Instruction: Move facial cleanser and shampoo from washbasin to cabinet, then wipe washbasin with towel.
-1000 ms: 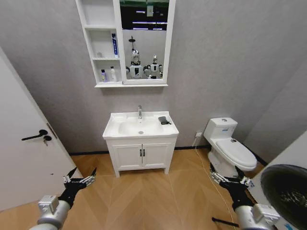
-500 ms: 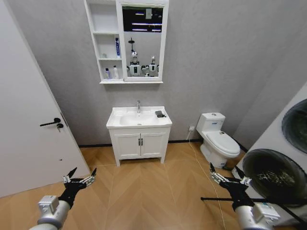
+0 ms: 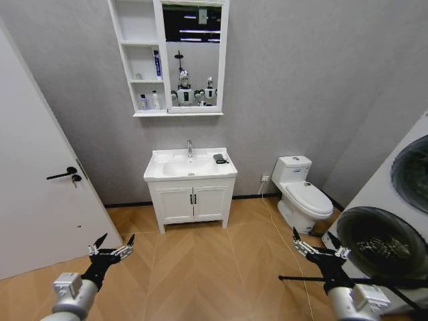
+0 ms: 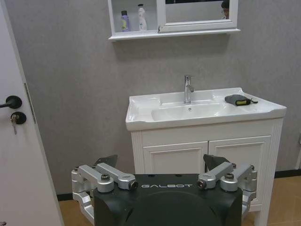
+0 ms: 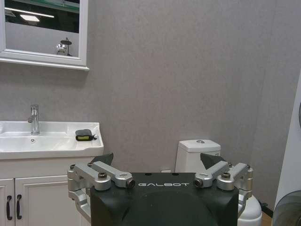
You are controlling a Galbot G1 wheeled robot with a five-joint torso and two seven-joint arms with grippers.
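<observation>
We face a grey bathroom wall from well back on the wood floor. Our left gripper [image 3: 112,251] at seven o'clock and right gripper [image 3: 319,249] at five hang spread and empty. The view has backed off since a second ago: bottles sit in the cabinet [image 3: 137,57], the towel [image 3: 219,158] on the washbasin [image 3: 160,172].

Bare wood floor [image 3: 200,267] lies open before the washbasin [image 3: 190,167]; toilet [image 3: 304,197] flanks its right, door [image 3: 40,200] its left.
</observation>
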